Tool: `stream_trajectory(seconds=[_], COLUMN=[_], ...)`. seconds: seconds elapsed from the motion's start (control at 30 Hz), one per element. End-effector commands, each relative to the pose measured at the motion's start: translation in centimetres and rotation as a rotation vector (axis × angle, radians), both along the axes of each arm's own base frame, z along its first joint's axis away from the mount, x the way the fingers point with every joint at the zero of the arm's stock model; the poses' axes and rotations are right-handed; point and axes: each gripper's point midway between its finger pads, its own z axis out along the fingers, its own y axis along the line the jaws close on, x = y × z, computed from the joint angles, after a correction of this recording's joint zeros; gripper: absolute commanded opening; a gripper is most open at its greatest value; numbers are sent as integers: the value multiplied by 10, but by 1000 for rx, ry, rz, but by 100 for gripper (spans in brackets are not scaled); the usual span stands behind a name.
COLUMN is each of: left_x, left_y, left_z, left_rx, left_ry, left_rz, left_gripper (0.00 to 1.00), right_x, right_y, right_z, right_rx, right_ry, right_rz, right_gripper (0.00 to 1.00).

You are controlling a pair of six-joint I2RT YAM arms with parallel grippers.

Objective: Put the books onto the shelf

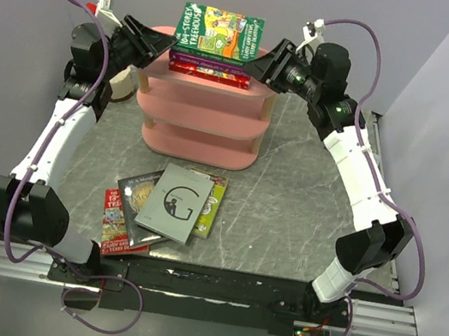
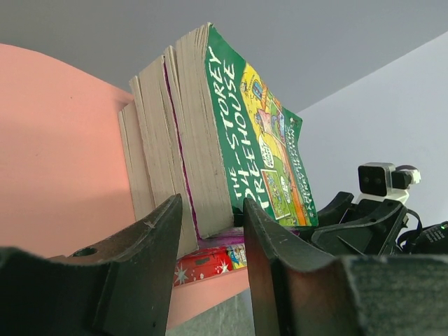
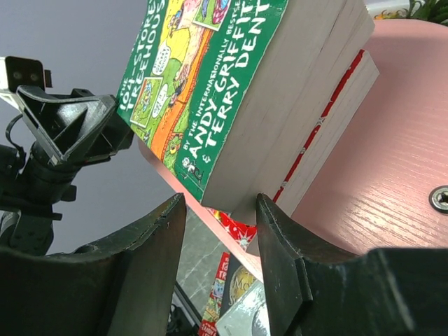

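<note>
Your pink shelf stands in the upper middle of the overhead view. A stack of three books lies on its top board: a green book uppermost, a purple book under it, and a red book at the bottom.

Your left pincer meets the left end of the stack, and your right pincer meets the right end. In each wrist view the jaws stand partly apart, with a corner of the stack reaching in between them. You cannot tell from these pictures whether they press on the books.

Four more books lie overlapping on the counter, below the shelf in the lower middle of the frame. A grey book with a big G is on top. A lime-green book shows at its right edge, a dark book at its left, and a red cartoon book sits furthest toward the lower left.
</note>
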Motion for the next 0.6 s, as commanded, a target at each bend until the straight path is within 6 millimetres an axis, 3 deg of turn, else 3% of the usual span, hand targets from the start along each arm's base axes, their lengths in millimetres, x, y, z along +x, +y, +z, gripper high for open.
stream_trajectory(seconds=[0.0,0.57], left_x=[-27,-48], left_y=[-27,-32], left_z=[32,42], left_rx=[1,-1], left_ry=[-96,-122], left_rz=[-107,-110], left_gripper=[45,45], right_x=[-29,-47], right_y=[17,18], right_z=[26,32], right_rx=[36,42], right_ry=[-74,-90], right_rz=[76,86], right_gripper=[52,52])
